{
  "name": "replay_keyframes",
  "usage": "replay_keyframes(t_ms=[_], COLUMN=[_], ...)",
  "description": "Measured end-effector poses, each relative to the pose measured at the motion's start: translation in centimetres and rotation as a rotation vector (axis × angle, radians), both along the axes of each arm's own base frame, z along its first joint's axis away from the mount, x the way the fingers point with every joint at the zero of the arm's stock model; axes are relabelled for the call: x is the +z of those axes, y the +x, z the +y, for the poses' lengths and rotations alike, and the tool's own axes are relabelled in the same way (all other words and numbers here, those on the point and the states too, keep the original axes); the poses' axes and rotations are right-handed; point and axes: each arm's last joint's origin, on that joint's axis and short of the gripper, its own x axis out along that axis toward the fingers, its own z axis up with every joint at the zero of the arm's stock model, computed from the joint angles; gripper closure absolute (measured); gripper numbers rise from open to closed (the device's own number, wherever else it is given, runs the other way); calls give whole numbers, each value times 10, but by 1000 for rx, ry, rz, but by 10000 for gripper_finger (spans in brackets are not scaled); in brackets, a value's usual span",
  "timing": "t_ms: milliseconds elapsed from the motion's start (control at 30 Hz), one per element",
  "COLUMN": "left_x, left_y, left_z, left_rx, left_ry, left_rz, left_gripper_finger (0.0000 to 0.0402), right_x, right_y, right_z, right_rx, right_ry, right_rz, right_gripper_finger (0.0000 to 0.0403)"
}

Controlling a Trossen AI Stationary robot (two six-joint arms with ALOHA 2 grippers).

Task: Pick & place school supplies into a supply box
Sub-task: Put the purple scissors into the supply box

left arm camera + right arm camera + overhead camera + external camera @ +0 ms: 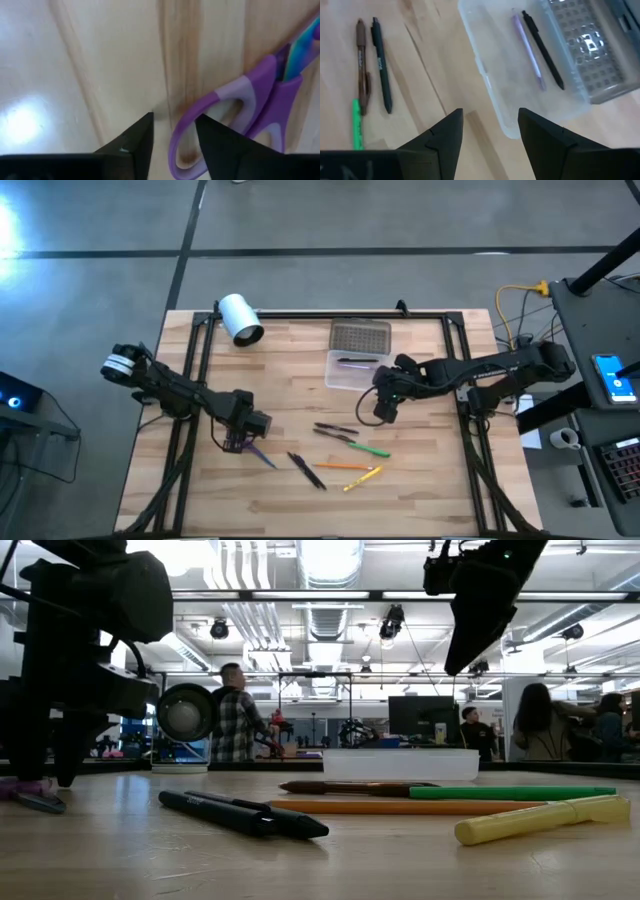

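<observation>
The wooden table (300, 350) carries all the items. The supply box (345, 376) sits toward its far side, grey lid (360, 336) folded back, holding a purple pen (527, 47) and a black pen (544, 50). The right gripper (385, 412) hangs in the air just beside the box, fingers apart, empty. The left gripper (236, 442) is down at the purple scissors (240, 107), one finger inside a handle loop, jaws narrow, not visibly clamped. Black (240, 813), brown (350, 786), green (510, 793), orange (370, 807) and yellow (545, 818) pens lie loose mid-table.
</observation>
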Motion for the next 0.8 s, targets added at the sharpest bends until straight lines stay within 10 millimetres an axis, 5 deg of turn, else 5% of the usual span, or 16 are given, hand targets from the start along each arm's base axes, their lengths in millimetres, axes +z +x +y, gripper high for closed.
replay_keyframes(t_ms=[200,433,567,800], left_x=[-3,2,20,86], left_y=[6,13,29,71], left_z=[-2,0,7,26], left_rx=[-12,43,102,154], left_ry=[-22,-27,-51,-48], left_rz=[0,-20,-93,-349], left_gripper_finger=[382,397,398,400], right_x=[8,19,30,49], right_y=[-14,-30,-42,-71], right_z=[-3,-5,-6,-9], right_rx=[-27,-46,-63,-88], right_ry=[-46,-63,-51,-43], right_rz=[21,18,-34,-109], right_gripper_finger=[221,234,244,259])
